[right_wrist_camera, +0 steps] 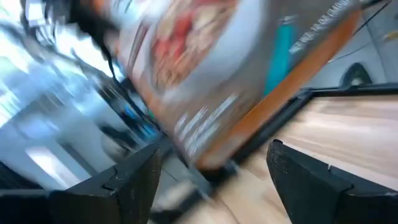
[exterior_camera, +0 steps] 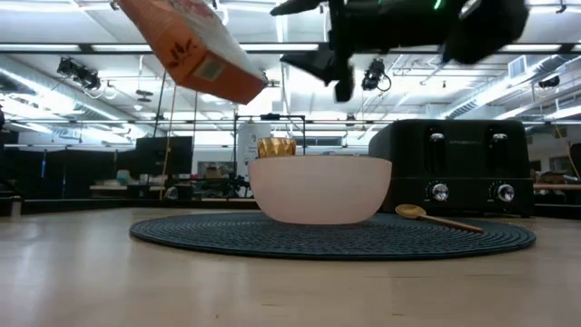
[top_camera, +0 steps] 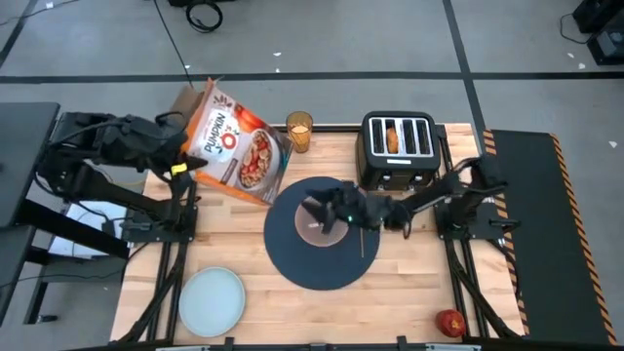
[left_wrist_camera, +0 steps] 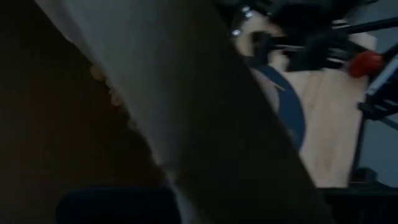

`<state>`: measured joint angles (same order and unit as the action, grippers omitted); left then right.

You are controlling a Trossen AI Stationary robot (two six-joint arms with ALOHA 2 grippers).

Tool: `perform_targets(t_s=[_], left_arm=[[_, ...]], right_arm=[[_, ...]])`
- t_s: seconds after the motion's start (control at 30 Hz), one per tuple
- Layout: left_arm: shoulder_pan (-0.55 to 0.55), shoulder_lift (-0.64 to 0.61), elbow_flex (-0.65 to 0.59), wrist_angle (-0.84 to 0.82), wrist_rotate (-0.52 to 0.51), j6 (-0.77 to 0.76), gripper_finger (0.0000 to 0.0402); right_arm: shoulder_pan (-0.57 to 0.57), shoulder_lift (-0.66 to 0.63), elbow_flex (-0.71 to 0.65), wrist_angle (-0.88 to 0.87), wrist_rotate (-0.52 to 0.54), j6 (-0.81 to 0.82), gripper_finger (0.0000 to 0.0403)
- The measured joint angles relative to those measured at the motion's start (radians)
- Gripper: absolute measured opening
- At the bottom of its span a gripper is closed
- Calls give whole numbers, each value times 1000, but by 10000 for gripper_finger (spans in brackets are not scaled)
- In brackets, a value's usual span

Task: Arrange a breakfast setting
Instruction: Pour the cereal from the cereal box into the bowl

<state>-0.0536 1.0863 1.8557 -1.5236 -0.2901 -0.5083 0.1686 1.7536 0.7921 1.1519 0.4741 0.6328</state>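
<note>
Plate (top_camera: 212, 300) and apple (top_camera: 449, 322) sit at the near table edge, unplaced. Mid-table: bowl (exterior_camera: 320, 188) on the mat (top_camera: 292, 261), spoon (exterior_camera: 436, 217) beside it on the mat. Right gripper (top_camera: 322, 213) hangs over the bowl, jaws apart, holding nothing. Left gripper (top_camera: 182, 146) is clamped on the cereal box (top_camera: 234, 144), held tilted above the table beside the mat; box mouth likely open, view poor. Far edge: glass (top_camera: 298, 131), toaster (top_camera: 398, 148) with toast (top_camera: 392, 136). Step in hand: probably cereal pour. Next calls for carrying the box over the bowl, right arm reaching to help hold the box's lower end.
</note>
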Motion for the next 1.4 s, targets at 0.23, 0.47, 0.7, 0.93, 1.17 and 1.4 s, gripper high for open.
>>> perform_targets(t_s=[0.23,0.47,0.7,0.93,1.17,1.4], left_arm=[[-49,0,0,80,1,22,5],[-71,-1,29,98,-2,25,5],[-92,-4,47,111,-6,23,4],[-108,-5,46,133,-19,25,4],[-108,-30,42,209,-3,53,3],[-108,-30,42,231,-8,56,3]], right_arm=[[-111,206,68,257,-201,180,339],[-153,359,212,410,-292,250,358],[-154,386,315,389,-369,216,360],[-175,392,340,397,-380,270,360],[-144,387,320,422,-355,342,359],[-139,387,347,401,-343,398,359]])
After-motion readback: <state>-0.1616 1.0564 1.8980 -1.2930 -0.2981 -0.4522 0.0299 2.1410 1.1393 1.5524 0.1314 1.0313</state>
